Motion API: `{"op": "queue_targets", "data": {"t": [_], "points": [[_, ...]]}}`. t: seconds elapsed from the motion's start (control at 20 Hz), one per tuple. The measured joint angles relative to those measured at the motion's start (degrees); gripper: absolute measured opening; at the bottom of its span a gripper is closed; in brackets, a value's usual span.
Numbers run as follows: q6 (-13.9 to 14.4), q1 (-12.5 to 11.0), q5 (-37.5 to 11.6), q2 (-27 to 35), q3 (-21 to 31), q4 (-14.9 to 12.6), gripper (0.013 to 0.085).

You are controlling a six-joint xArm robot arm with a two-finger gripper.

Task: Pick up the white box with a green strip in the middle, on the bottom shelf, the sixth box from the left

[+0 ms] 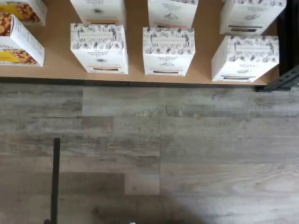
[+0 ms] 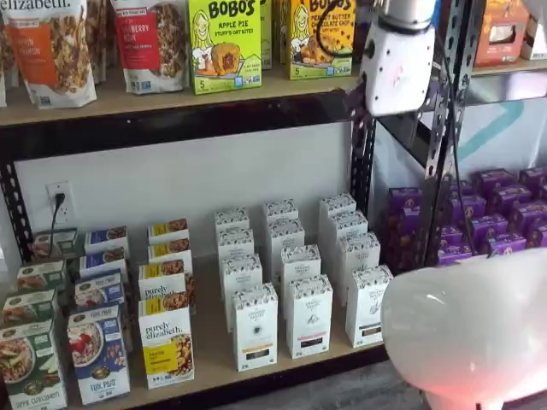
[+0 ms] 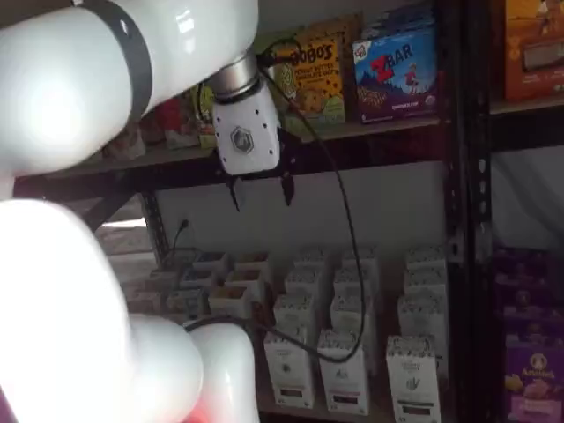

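Item: gripper (image 3: pixel 261 189), white body with two black fingers (image 3: pixel 287 188) hanging beneath it, a plain gap between them, nothing held; positioned high in front of the shelving, level with the upper shelf's beam, well above the cartons. Item: the white box (image 2: pixel 367 305), tall slim carton with a dark speckled top band and a short dark strip low on its front; stands at the front of the rightmost white column on the bottom shelf (image 2: pixel 214 342), near the black upright, and appears in the wrist view at (image 1: pixel 245 58), slightly turned against its neighbours. Adjacent stock: near-identical white cartons in columns just beside it, one at (image 2: pixel 308 314) and one at (image 2: pixel 255 325), differing only in strip colour. Risks, as judged: strip colours read poorly from here, so a descent onto the wrong column is the chief hazard; the box's slight skew could let one finger catch a corner and topple it; the close upright may foul the outer finger; the trailing cable (image 3: pixel 339 203) could snag cartons.
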Motion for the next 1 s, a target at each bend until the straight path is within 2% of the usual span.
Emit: {"op": "queue_targets", "data": {"t": [0.2,0.5,0.7,1.0], "points": [[0.31,0.01,-7.27,1.29,6.49,-0.92,0.0850],[1.45,-0.13,-24.92,5.02,18.57,-2.63,0.0850],[2.85,-0.22,-32.46,11.03,21.78,-4.57,0.0850],[2.94,-1.49,-46.59,19.30,24.97,-5.31,0.0850]]}}
